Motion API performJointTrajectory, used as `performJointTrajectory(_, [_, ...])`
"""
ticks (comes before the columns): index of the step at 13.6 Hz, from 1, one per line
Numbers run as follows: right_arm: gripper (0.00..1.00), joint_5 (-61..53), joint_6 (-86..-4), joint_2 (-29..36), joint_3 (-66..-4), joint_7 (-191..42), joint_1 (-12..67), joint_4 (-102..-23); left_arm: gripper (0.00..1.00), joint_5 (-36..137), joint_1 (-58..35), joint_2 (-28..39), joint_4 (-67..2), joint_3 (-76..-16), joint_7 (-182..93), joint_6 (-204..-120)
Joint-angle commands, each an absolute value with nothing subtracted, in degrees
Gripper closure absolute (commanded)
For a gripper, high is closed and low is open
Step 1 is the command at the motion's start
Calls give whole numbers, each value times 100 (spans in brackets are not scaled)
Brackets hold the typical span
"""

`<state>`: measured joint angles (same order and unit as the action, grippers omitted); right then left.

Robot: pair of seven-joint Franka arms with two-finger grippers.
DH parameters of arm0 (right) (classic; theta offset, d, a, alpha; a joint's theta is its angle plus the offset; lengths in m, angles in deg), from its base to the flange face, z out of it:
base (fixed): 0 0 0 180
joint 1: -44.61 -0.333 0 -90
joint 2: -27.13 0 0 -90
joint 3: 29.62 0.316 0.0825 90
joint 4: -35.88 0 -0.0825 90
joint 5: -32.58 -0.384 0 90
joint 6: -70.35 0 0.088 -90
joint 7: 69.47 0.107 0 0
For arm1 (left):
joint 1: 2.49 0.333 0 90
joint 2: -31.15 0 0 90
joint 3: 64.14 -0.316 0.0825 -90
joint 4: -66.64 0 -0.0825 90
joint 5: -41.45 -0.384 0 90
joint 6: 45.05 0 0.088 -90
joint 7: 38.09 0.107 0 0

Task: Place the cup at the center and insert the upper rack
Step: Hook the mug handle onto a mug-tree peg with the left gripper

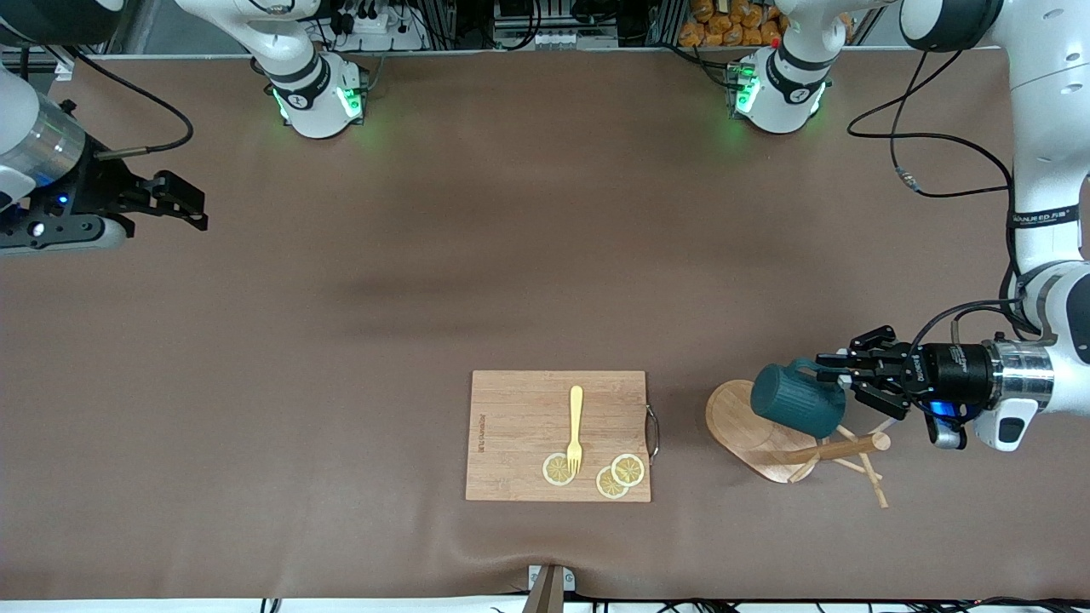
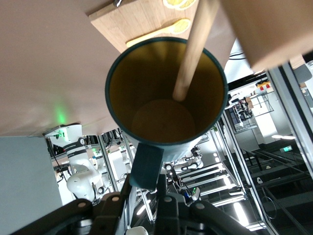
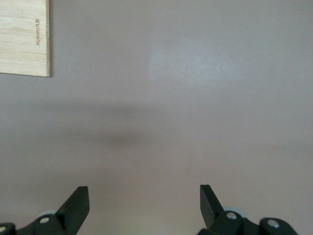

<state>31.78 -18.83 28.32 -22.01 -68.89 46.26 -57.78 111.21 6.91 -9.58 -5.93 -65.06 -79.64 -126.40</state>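
Cup held by its handle over the upright mug tree, at the left arm's end of the table.

The left gripper (image 1: pixel 839 372) is clenched on the handle of the cup (image 1: pixel 796 400), which hangs tilted over the upper rack (image 1: pixel 771 434), its mouth turned toward the rack's pegs. The left wrist view shows a wooden peg (image 2: pixel 193 51) reaching into the cup's tan inside. The rack stands upright on its oval base, its post rising from the table, its thin pegs splayed near the front camera. The cutting board (image 1: pixel 519 434), with a fork (image 1: pixel 576 428) and lemon slices (image 1: pixel 613 477), sits just beside the rack, toward the table's middle. Wide bare table (image 1: pixel 443 255) spreads between board and robot bases. The right gripper (image 1: pixel 174 203) waits with fingers released over the right arm's end of the table.
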Motion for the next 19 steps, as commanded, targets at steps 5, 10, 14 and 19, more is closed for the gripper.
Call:
performJointTrajectory(5, [0,3162,-1912,2872,-2224,-6798,4541,-5790,100,11727,999,-1085,-517,-6423,-7554,-12530])
performJointTrajectory(10, [0,3162,-1860,2915,-2268,-6894,4760,-5790,100,12151,1042,-1340,-535,-6423,-7273,-12223])
performJointTrajectory(14, [0,3162,-1860,2933,-2277,-6894,4760,-5790,100,12178,1113,-1429,-535,-6414,-7106,-12134])
performJointTrajectory(19, [0,3162,-1886,2942,-2268,-6894,4830,-5790,100,12187,1122,-1542,-552,-6423,-6518,-12038])
